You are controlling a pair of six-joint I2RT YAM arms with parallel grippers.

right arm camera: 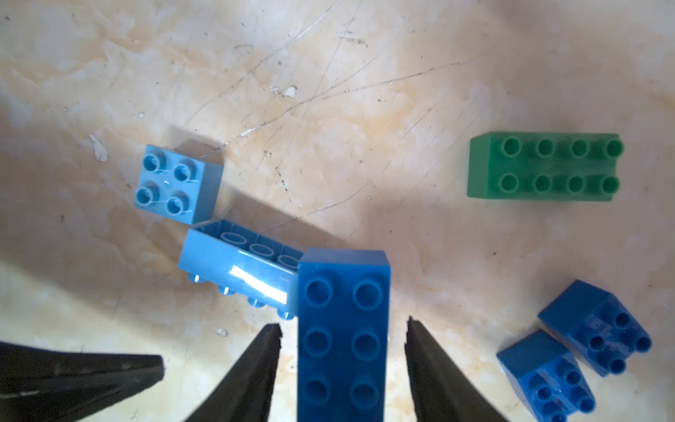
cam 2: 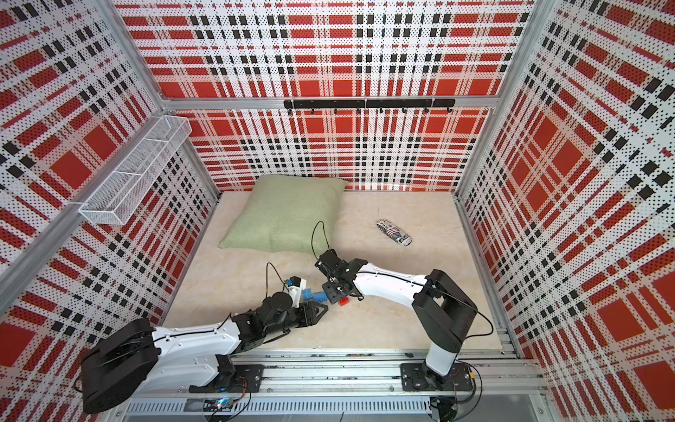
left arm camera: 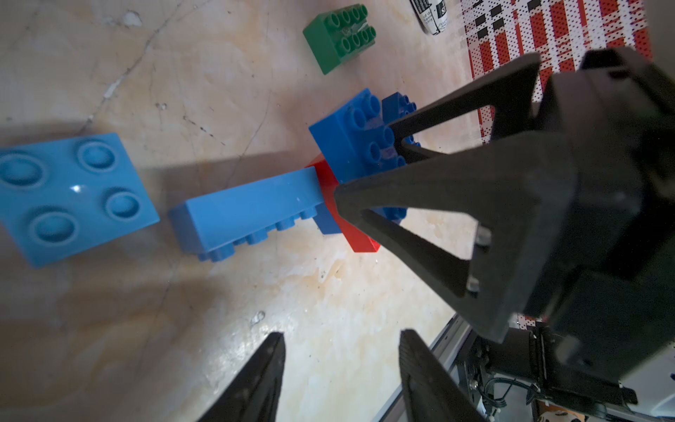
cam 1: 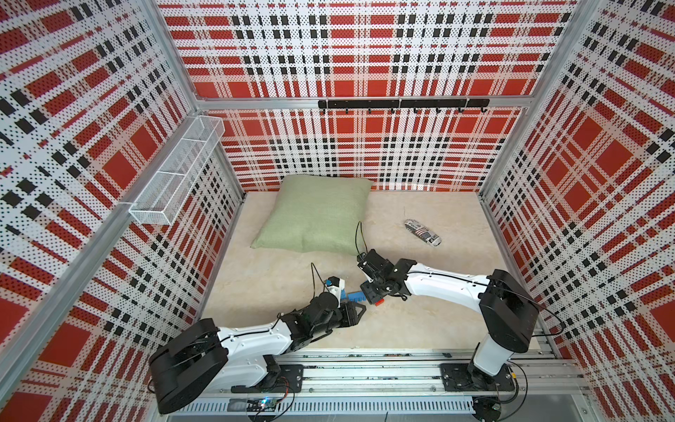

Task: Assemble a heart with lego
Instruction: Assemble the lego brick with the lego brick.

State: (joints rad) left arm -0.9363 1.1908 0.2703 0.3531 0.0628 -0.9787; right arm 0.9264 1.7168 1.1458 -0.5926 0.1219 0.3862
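Observation:
My right gripper [right arm camera: 343, 321] is open, and its fingers stand on either side of a dark blue eight-stud lego brick [right arm camera: 343, 285] with a gap on each side. That brick sits on top of a red brick [left arm camera: 328, 186]. A light blue long brick [right arm camera: 237, 263] lies on its side against them. A light blue four-stud brick [right arm camera: 177, 182] lies beyond it. A green brick [right arm camera: 544, 166] and two dark blue small bricks [right arm camera: 595, 325] lie loose nearby. My left gripper [left arm camera: 342, 332] is open over bare floor, close beside the stack. No heart shape is in view.
A green pillow [cam 1: 317, 215] lies at the back of the beige floor. A printed roll [cam 1: 423, 232] lies at the back right. A wire basket [cam 1: 175, 171] hangs on the left wall and a hook rail [cam 1: 401, 104] on the back wall.

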